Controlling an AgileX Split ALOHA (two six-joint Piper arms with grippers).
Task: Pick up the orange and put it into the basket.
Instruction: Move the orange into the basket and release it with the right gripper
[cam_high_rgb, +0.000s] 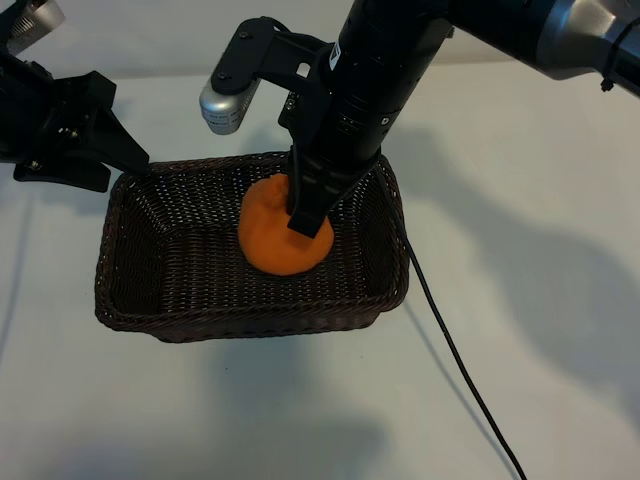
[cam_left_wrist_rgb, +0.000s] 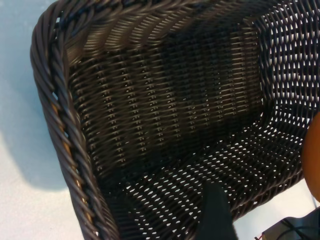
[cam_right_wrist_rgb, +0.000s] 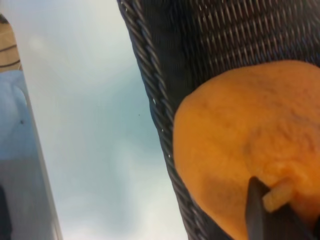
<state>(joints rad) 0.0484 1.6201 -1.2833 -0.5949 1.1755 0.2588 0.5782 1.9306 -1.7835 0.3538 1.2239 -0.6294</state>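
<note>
Your right gripper (cam_high_rgb: 303, 215) pinches the orange (cam_high_rgb: 272, 243) by its stem over the basket (cam_high_rgb: 135, 290), seen close up at the right wrist; your left gripper (cam_high_rgb: 125, 160) sits spread at the rim.

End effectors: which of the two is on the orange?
The right end effector, reaching down over the basket, pinched shut on the orange's top. The left end effector sits at the basket's far-left corner.

Orange held over the basket, seen close up

We are seeing the orange (cam_right_wrist_rgb: 235, 150) filling the lower right of the frame, hanging over the basket (cam_right_wrist_rgb: 150, 95), while a dark fingertip (cam_right_wrist_rgb: 257, 210) is pinching its pale stem nub at the bottom right.
</note>
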